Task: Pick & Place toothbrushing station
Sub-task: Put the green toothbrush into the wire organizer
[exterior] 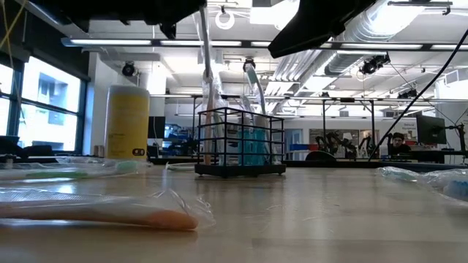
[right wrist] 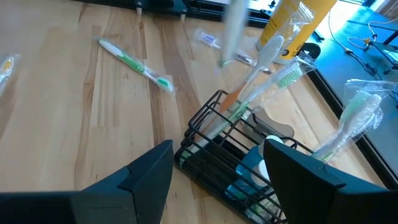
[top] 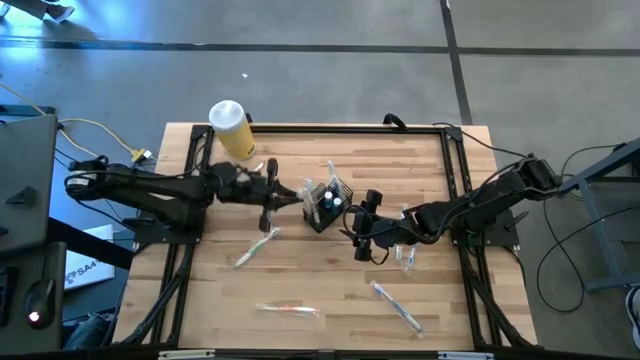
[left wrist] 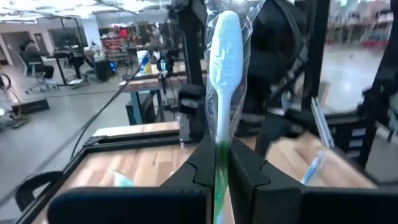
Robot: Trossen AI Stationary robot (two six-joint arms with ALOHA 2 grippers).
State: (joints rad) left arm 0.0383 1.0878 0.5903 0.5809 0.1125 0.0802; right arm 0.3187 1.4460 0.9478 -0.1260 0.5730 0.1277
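The black caddy stands between the left pincer, pinching a wrapped toothbrush, and the spread right pincer.

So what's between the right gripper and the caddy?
Bare wood only, per the high view: the open right gripper sits just beside the black caddy, not touching it.

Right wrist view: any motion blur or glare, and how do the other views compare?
Right wrist view: one streaked, blurred wrapped toothbrush above the black slatted wire caddy. Low view: near plastic-wrapped toothbrush soft, ceiling lights bright. Left wrist view: background soft.
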